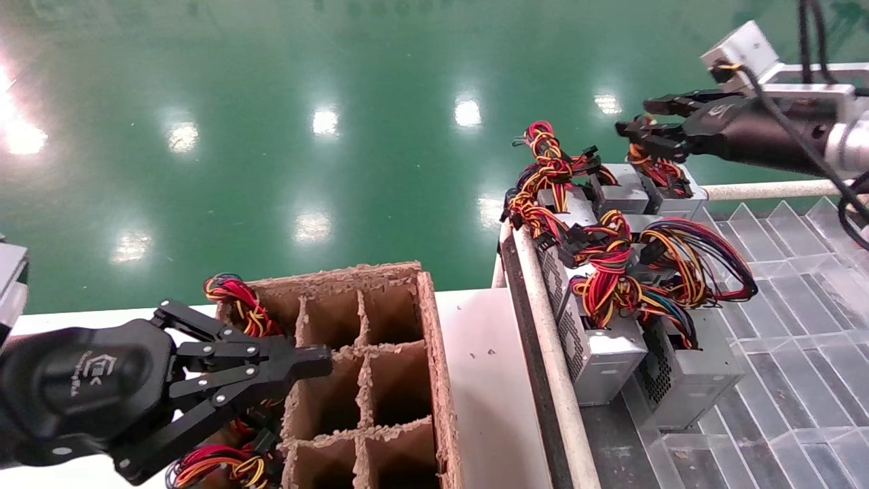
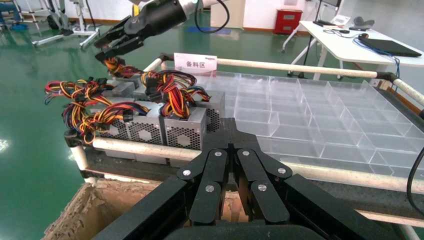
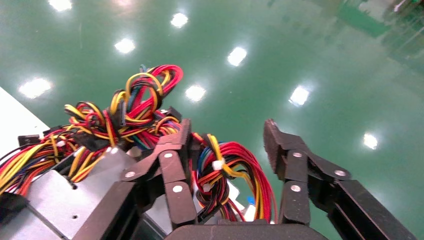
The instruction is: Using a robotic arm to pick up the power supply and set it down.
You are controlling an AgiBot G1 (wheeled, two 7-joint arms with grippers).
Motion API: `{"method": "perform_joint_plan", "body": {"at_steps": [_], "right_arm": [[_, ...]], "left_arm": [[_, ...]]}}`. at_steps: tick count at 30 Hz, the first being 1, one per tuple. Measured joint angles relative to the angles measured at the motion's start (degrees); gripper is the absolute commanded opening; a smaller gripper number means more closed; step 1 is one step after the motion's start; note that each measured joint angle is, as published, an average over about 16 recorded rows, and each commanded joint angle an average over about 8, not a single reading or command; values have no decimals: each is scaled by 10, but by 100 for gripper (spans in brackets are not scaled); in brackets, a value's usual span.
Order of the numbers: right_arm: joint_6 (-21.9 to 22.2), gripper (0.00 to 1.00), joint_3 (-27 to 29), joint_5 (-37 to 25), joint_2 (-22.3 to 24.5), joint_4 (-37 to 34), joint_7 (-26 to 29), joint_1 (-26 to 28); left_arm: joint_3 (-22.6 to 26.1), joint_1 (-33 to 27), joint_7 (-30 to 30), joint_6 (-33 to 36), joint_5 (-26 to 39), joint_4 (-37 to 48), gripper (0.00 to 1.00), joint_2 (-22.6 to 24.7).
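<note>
Several silver-grey power supplies with red, yellow and black wire bundles stand in a cluster (image 1: 611, 346) at the left edge of a clear tray. My right gripper (image 1: 635, 117) hovers open over the farthest power supply (image 1: 672, 198). In the right wrist view its gripper (image 3: 228, 125) stands around that unit's wire bundle (image 3: 235, 165) without pinching it, and a neighbouring metal case (image 3: 60, 195) shows alongside. My left gripper (image 1: 319, 360) is shut and empty, high over a cardboard divider box (image 1: 434, 353). The left wrist view shows that gripper (image 2: 228, 122) and the row of honeycomb grilles (image 2: 185, 132).
A white pipe rail (image 1: 543, 326) borders the clear compartment tray (image 1: 801, 305). Wire bundles (image 1: 237, 299) stick out of the box's left cells. A white table surface (image 1: 489, 380) lies between box and rail. A label sign (image 2: 195, 63) stands on the far rail.
</note>
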Motion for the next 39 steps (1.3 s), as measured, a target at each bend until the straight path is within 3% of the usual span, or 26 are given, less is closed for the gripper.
{"method": "perform_joint_plan", "body": {"at_steps": [7, 19, 34, 35, 39], "right_arm": [[-28, 100, -13, -19, -10, 9, 9, 20], [-124, 100, -4, -9, -12, 45, 0, 44], [-164, 100, 63, 40, 32, 184, 40, -60], [-166, 100, 69, 44, 36, 196, 44, -69], [-173, 100, 91, 58, 51, 242, 61, -107]], "left_arm": [[0, 0, 0, 0, 0, 0, 0, 0], [0, 0, 0, 0, 0, 0, 0, 0], [0, 0, 0, 0, 0, 0, 1, 0], [0, 0, 0, 0, 0, 0, 7, 0], [0, 0, 0, 0, 0, 0, 57, 0]]}}
